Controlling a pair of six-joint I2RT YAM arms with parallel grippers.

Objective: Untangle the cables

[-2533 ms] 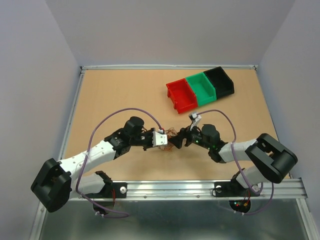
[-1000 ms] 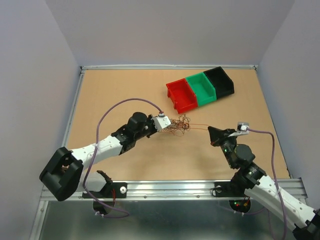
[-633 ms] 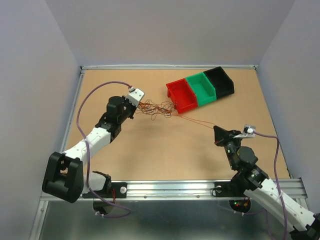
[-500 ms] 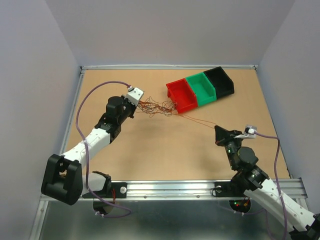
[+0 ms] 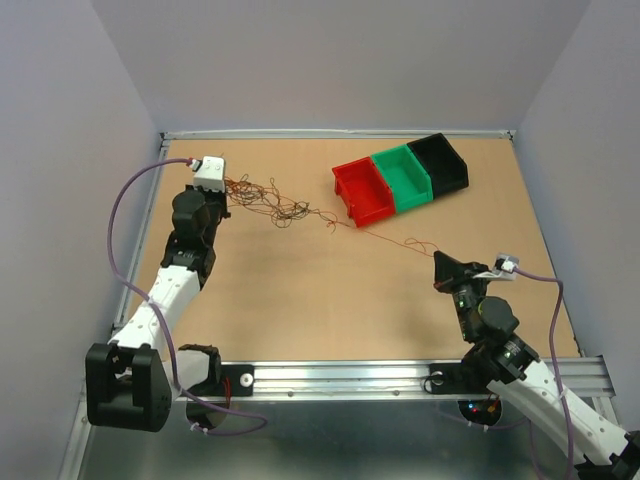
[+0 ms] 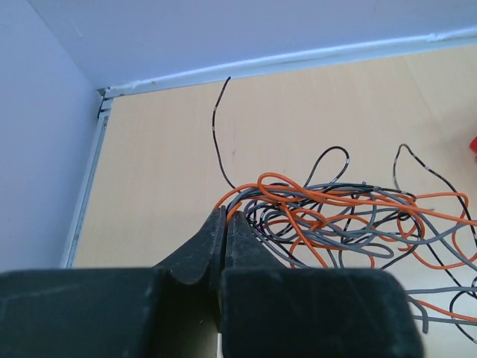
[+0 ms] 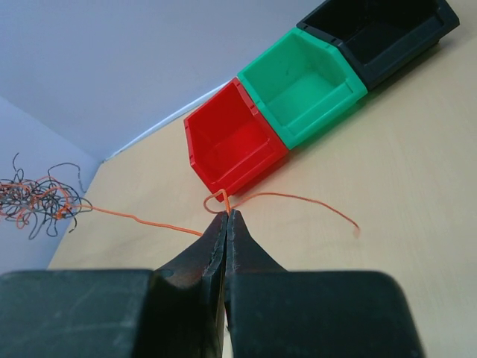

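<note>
The cables (image 5: 268, 202) are a loose tangle of thin orange, grey and black wires strung out across the far left of the table. My left gripper (image 5: 224, 190) sits near the far left corner, shut on the left end of the tangle; in its wrist view the fingertips (image 6: 225, 216) pinch an orange loop, with the cables (image 6: 335, 216) spreading to the right. One orange wire (image 5: 385, 240) runs from the tangle past the red bin to my right gripper (image 5: 440, 262). That right gripper (image 7: 226, 215) is shut on the orange wire (image 7: 298, 198), whose free end curls to the right.
Three bins stand in a row at the back right: red bin (image 5: 362, 190), green bin (image 5: 403, 177), black bin (image 5: 440, 162). The red bin (image 7: 235, 142) lies just beyond the right fingertips. A metal rail (image 5: 400, 372) edges the table's near side; walls close the left and back.
My left arm has swung back and left toward the corner, dragging the tangle with it and stretching it out. The right gripper has moved up and away to the right, and the orange wire between them is longer.
</note>
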